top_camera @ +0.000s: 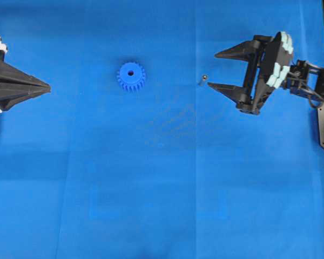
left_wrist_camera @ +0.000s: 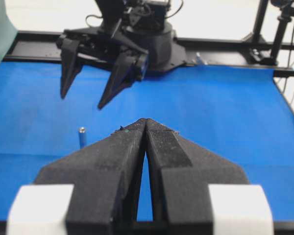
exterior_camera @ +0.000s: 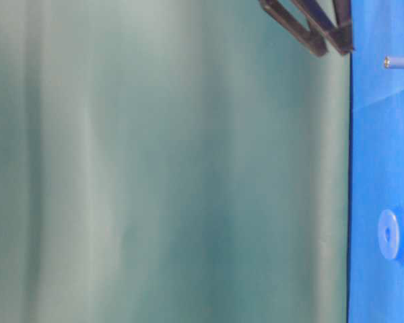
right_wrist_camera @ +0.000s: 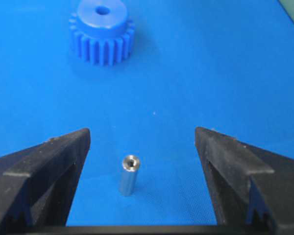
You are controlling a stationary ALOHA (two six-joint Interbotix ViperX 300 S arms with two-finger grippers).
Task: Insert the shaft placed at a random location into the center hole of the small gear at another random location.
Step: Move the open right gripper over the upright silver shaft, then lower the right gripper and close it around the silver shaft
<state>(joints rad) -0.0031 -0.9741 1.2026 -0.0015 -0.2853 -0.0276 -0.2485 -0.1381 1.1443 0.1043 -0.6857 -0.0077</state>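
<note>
The small gear is bright blue and lies flat on the blue cloth, left of centre, with its center hole facing up. It also shows in the right wrist view and the table-level view. The shaft, a tiny silvery pin, stands upright right of the gear; it shows in the right wrist view and the left wrist view. My right gripper is open and empty, with the shaft just ahead of its fingertips. My left gripper is shut and empty at the far left.
The blue cloth covers the table. The right arm's base and a black frame stand at the far end in the left wrist view. A green backdrop fills the table-level view.
</note>
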